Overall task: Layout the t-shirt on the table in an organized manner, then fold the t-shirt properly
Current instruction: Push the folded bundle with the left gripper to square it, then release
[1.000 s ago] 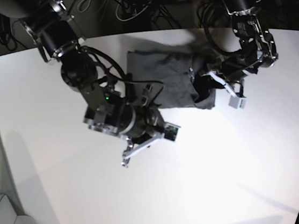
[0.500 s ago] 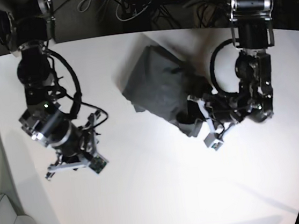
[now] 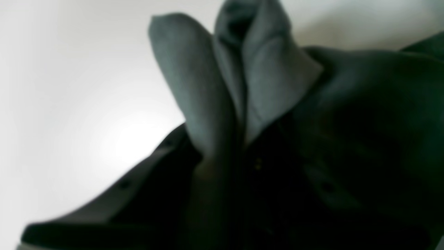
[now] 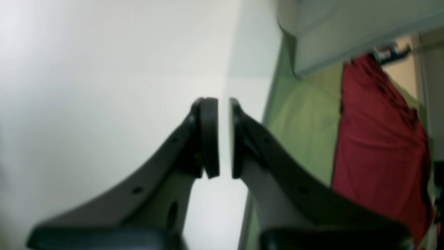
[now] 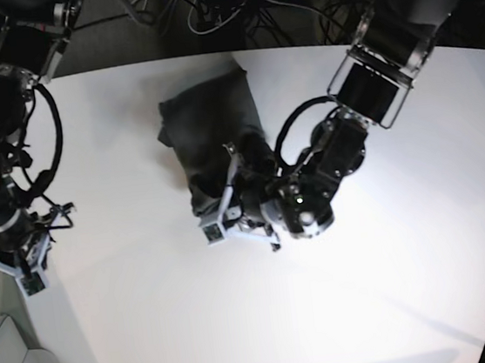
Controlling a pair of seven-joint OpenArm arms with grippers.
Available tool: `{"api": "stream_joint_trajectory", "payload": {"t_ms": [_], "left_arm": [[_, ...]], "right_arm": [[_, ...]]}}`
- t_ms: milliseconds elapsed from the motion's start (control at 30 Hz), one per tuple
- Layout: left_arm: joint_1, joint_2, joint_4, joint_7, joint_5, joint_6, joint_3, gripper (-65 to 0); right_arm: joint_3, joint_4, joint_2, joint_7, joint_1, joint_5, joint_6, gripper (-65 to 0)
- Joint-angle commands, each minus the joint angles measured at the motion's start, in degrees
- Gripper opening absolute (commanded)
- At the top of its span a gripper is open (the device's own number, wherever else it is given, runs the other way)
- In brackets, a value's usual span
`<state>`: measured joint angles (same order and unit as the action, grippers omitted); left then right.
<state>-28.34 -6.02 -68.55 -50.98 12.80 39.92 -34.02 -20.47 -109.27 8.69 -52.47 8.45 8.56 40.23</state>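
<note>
A: Left wrist view first. What has the left end effector (image 3: 239,146) got?

B: It is pinching a bunched fold of the t-shirt (image 3: 270,80). Dark grey cloth rises between the fingers (image 3: 138,187) and drapes over the right one, with the white surface (image 3: 69,86) behind. No print or label shows on the cloth.

A: And the right wrist view?

B: The right end effector (image 4: 224,139) has its pads nearly pressed together, a thin slit between them and nothing in it. It hangs at the edge of the surface (image 4: 86,86). Beyond the edge lie a green cloth (image 4: 301,121) and a red cloth (image 4: 378,139). Nothing there can be read.

A: The base view?

B: The t-shirt (image 5: 211,132) lies crumpled toward the far edge of the surface (image 5: 371,307), around the middle. The left end effector (image 5: 228,208) grips its near end. The right end effector (image 5: 26,267) sits at the left edge, well apart from the shirt. Faint lettering shows in the lower right corner, too small to read.
</note>
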Motion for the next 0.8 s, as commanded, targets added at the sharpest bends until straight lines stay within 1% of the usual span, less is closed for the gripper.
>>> {"api": "stream_joint_trajectory", "payload": {"t_ms": [0, 133, 233, 367, 467, 633, 767], "left_arm": [[-1.95, 0.61, -0.85, 1.71, 0.26, 0.08, -0.57, -64.7], [-2.04, 2.64, -0.85, 6.81, -3.87, 0.08, -2.24, -64.7], [-2.04, 4.4, -0.76, 10.59, -7.92, 0.08, -3.65, -64.7], [-1.77, 7.03, -0.76, 10.67, -10.64, 0.08, -3.39, -64.7], [-1.68, 7.3, 0.29, 10.67, -11.7, -0.05, -3.3, -64.7], [-1.95, 8.09, 8.03, 10.67, -12.05, -0.14, -3.3, -64.7], [-1.95, 8.0, 10.49, 11.03, -12.05, -0.14, -3.3, -64.6]], "right_arm": [[-1.2, -1.01, 0.32, 1.08, -0.05, -0.51, -0.23, -61.1], [-4.89, -2.51, 0.32, 1.08, -2.69, -0.51, -0.23, -61.1], [-6.21, -4.26, 0.32, 1.08, -5.68, -0.51, -0.23, -61.1], [-7.88, -4.35, 0.23, 1.08, -8.05, -0.6, -0.23, -61.1], [-9.03, -4.35, 0.23, 1.08, -8.84, -0.6, -0.23, -61.1], [-9.82, -4.44, 0.23, 1.08, -9.11, -0.6, -0.23, -61.1], [-9.73, -4.44, 0.23, 1.08, -9.63, -0.69, -0.23, -61.1]]}}
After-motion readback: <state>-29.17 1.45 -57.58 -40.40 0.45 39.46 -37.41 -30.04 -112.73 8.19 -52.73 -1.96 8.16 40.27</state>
